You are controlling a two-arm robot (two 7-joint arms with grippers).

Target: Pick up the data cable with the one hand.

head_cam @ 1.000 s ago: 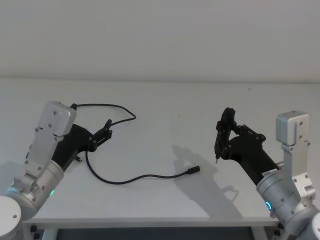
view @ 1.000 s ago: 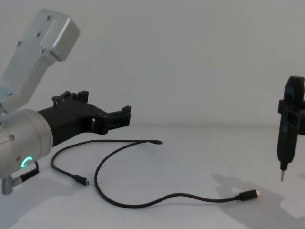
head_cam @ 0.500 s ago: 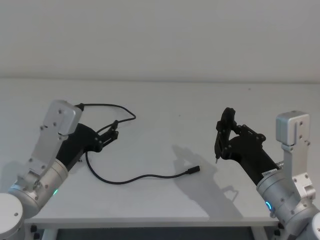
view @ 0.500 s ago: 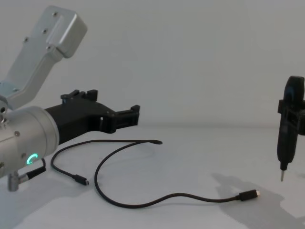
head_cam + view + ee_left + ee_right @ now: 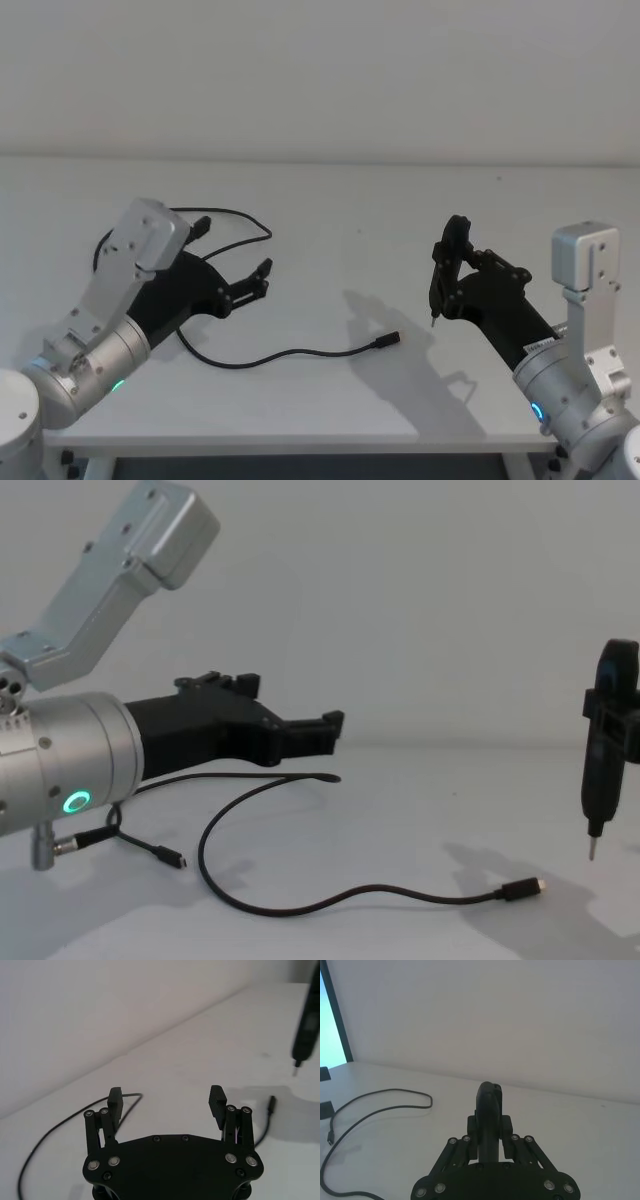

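My left hand [image 5: 233,247] is spread wide, its two black fingers far apart, and it holds nothing. In the left wrist view the gap between the fingertips [image 5: 217,1099] shows bare white table [image 5: 170,1055]. From the chest the hand [image 5: 325,726] hangs level above the table at centre left of the frame, clear of the surface and touching nothing. My silver wrist with its green ring [image 5: 75,802] fills the lower left, and a short wire with a silver connector [image 5: 62,846] hangs under it.

The data cable [image 5: 290,352] lies flat on the table, partly under my hand. In the head view it loops round at left of centre, passes beneath my fingers and forearm, dips toward the lower left and runs right to a plug [image 5: 386,342] just below the middle of the frame. From the chest the cable [image 5: 350,892] sweeps along the bottom. Its far bend lies just below my fingertips but apart from them, and its other plug [image 5: 172,859] lies at lower left, near my wrist.

Nothing lies between my hand and the cable.

My right hand [image 5: 452,268] hangs at the right of the head view, well apart from the cable, closed on a slim black pointed tool [image 5: 438,290] that hangs tip down above the table.
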